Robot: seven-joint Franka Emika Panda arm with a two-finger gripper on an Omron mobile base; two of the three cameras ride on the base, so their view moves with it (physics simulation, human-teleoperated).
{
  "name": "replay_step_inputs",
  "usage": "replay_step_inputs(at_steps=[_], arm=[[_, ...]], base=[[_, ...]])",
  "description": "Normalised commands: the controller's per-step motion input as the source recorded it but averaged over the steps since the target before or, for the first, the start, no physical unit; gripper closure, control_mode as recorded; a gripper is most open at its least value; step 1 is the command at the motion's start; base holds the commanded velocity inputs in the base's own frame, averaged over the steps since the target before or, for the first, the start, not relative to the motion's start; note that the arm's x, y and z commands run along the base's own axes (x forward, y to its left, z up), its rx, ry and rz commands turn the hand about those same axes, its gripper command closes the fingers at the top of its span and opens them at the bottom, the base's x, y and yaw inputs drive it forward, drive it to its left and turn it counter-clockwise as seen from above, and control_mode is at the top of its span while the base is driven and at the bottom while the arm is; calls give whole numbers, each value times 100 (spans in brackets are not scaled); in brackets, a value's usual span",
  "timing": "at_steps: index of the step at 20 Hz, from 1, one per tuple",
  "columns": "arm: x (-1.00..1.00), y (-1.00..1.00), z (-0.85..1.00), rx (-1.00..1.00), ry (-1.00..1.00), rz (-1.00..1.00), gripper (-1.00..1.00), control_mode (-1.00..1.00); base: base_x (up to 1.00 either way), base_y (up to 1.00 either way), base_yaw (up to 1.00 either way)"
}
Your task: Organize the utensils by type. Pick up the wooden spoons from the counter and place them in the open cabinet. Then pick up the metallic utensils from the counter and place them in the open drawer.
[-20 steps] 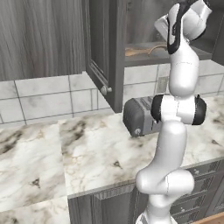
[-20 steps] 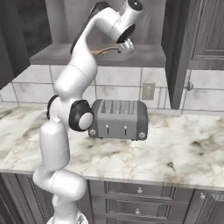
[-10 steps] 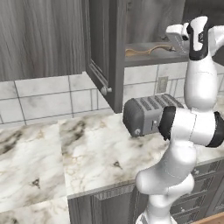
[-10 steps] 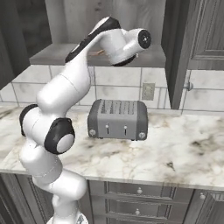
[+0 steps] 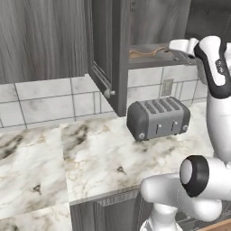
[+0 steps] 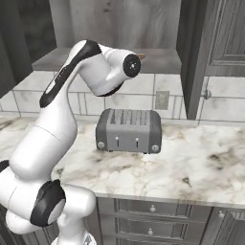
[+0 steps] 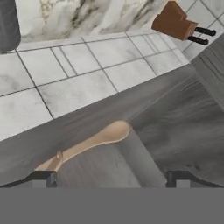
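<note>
A pale wooden spoon (image 7: 101, 137) lies on the floor of the open cabinet (image 7: 175, 127), bowl pointing away from me. My gripper (image 7: 111, 179) is open just short of its handle, which runs to the left fingertip, not between the two. From the left base the spoon (image 5: 145, 53) shows on the cabinet's dark shelf (image 5: 149, 61), with my hand right beside it. From the right base only a tan spoon tip (image 6: 141, 56) shows past my wrist. Below lies the marbled counter (image 5: 99, 158). The metallic utensils and the open drawer are out of view.
A grey toaster (image 5: 158, 118) stands on the counter under the cabinet. The cabinet door (image 5: 106, 49) hangs open to the left of the shelf. A brown knife block (image 7: 174, 22) sits on the counter farther along. A wall outlet (image 6: 162, 99) sits above the toaster.
My arm has folded down and to the right, with the elbow now low. The hand stays at the cabinet shelf with the jaws open. The spoon has not moved.
</note>
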Motion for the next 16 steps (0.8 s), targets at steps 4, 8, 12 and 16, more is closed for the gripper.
replay_step_inputs(at_steps=[4,8,12,16], arm=[[-100,0,-39,-36,4,0,-100,-100],[-100,19,-88,-47,17,-10,-100,-100],[-96,39,-100,-46,17,-14,-100,-100],[-44,27,-77,-25,22,-7,-100,-100]], base=[[0,0,0],[0,0,0],[0,0,0],[0,0,0]])
